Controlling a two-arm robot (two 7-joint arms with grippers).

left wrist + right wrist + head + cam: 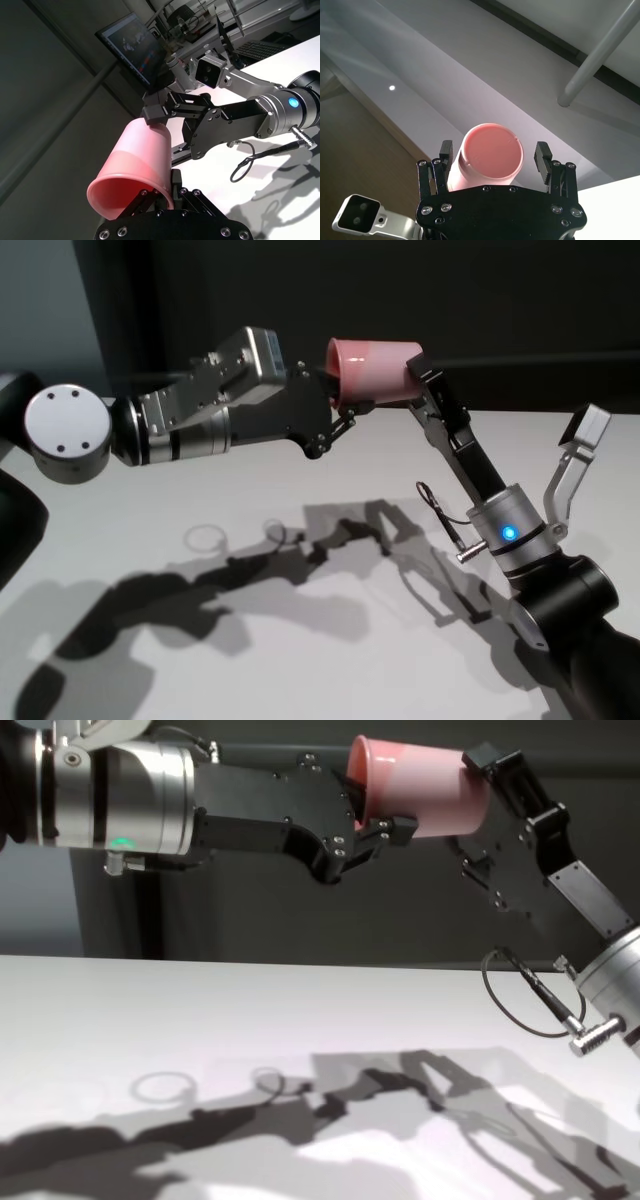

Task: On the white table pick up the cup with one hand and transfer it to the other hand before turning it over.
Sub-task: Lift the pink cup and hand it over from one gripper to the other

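The pink cup point(375, 368) lies on its side in the air, high above the white table point(150, 500). My left gripper point(338, 400), on the arm with the silver-white boxy housing, is shut on the cup's wide rim, as the left wrist view shows point(155, 197). My right gripper point(416, 375), on the arm with the black cable loop, straddles the cup's narrow base. In the right wrist view the cup point(490, 157) sits between the right gripper's open fingers point(542, 155), with a gap on one side. The chest view shows the cup point(420, 785) spanning both grippers.
Both arms' shadows fall across the table's middle point(380, 1100). Two faint ring-shaped cable shadows show on the tabletop. A monitor point(130, 42) and a keyboard point(260, 47) stand far off beyond the table.
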